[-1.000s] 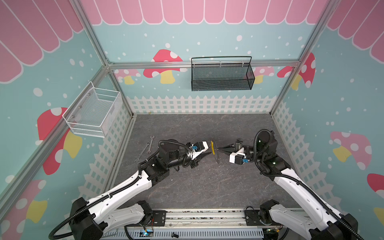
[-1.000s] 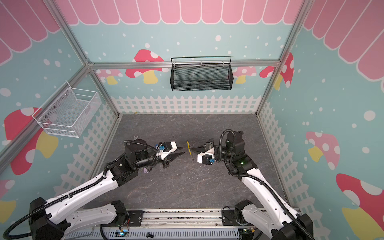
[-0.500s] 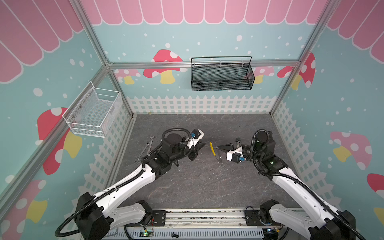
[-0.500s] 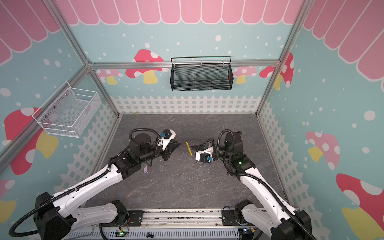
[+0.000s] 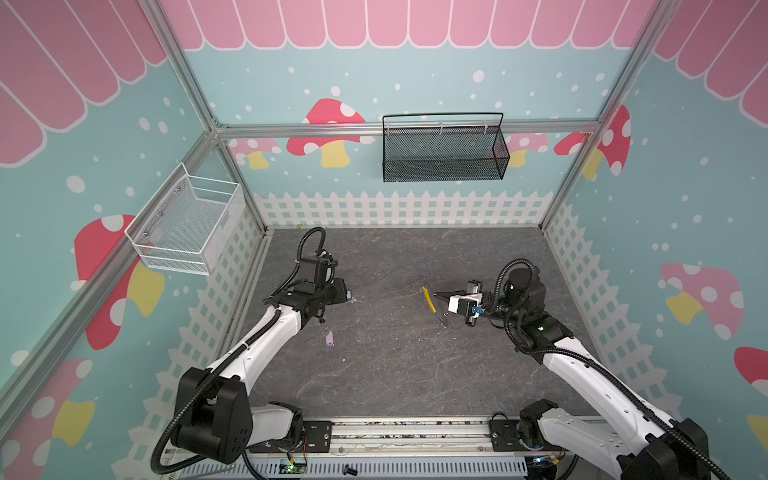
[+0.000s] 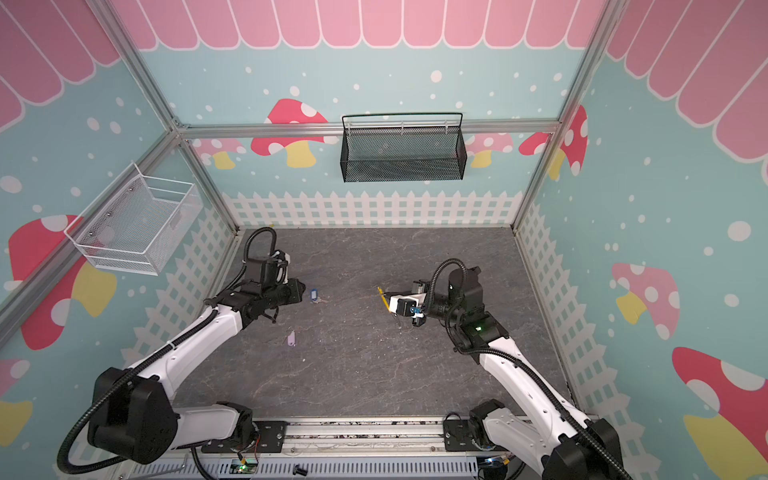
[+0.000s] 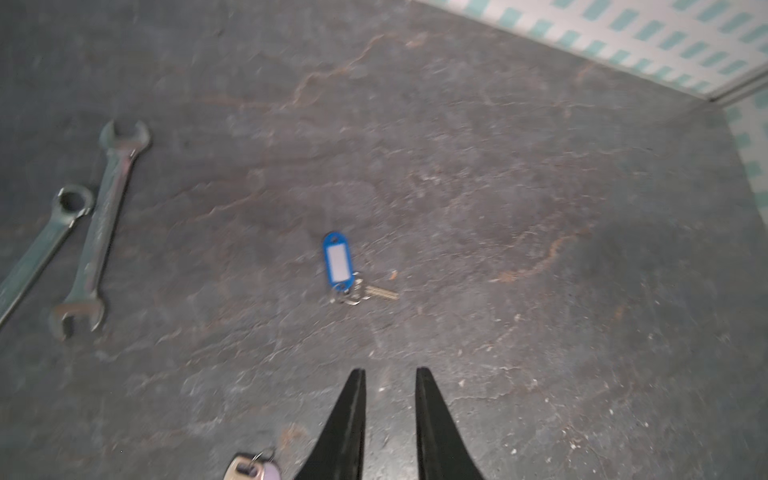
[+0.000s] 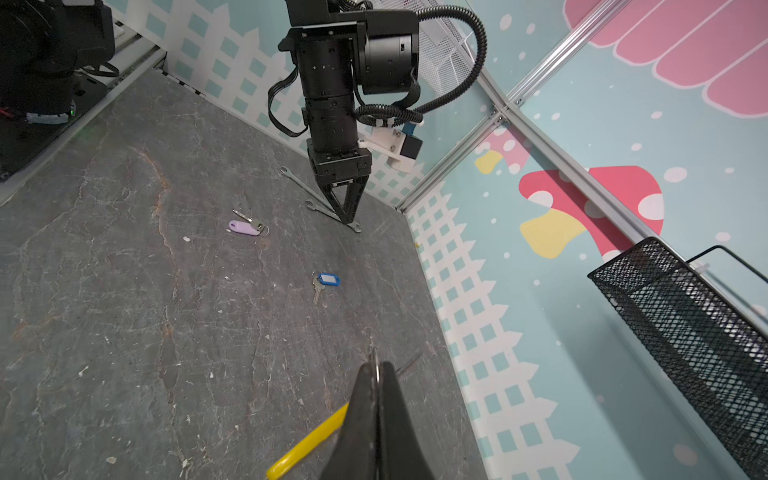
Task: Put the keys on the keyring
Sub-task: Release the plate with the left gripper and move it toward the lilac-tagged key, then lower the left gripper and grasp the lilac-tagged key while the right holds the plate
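You're working over a dark grey, stone-patterned floor (image 5: 395,374), veined and scuffed. It is boxed in by teal walls (image 5: 415,83) printed with pink scallops, mushrooms and a white picket fence, and an aluminium frame (image 5: 407,126) runs along the edges. A white wire basket (image 5: 187,224) hangs on the left wall and a black mesh basket (image 5: 442,151) on the back wall. Through the mesh of each you see the wall print behind.

Your left gripper (image 7: 390,372) has its jaws a little apart with nothing between them. The blue-tagged key (image 7: 338,266) lies flat on the floor just ahead of its tips, not touching them. The lilac-tagged key (image 5: 329,337) lies nearer the front rail (image 5: 395,432), beside your left arm. Two wrenches (image 7: 99,228) lie side by side toward the left wall (the arm covers them in both top views).

Your right gripper (image 8: 376,365) is pinched closed on the keyring (image 5: 428,299), right of the floor's middle. Thin wire shows between the tips and the yellow segment sticks out to one side, well apart from both keys.
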Motion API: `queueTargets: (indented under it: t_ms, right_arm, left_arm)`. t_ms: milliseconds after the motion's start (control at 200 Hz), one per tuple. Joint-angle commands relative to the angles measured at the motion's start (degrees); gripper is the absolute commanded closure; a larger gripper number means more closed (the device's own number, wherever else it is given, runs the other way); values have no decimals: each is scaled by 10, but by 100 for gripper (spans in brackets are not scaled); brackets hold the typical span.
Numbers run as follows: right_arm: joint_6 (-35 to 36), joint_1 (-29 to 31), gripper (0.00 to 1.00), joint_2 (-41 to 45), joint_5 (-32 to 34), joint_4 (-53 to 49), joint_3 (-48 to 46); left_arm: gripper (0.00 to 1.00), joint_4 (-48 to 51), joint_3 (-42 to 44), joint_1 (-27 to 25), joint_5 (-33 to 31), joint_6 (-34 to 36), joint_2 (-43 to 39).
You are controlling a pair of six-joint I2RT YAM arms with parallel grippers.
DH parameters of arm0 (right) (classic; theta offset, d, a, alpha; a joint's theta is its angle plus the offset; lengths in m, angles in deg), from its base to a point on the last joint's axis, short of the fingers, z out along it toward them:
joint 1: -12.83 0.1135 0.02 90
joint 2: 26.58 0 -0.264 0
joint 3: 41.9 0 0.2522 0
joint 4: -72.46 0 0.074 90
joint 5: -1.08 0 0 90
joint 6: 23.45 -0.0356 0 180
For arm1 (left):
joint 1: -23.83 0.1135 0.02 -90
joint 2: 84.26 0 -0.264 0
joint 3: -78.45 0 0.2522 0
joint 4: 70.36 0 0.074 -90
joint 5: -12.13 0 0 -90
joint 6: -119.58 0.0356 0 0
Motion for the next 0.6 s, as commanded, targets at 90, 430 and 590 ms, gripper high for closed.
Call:
queueTargets:
  t_ms: [90,430,590]
  right_arm:
    - [-11,3,100,15,-12,-4,-17]
    - [8,3,100,30,-20,-9,-44]
    - [23,3,100,27,-25,-21,-44]
  left_arm:
    - [74,106,20,30,-3,-88,32]
    - [75,155,23,25,-52,129,32]
    - [74,167,-1,21,-50,214,59]
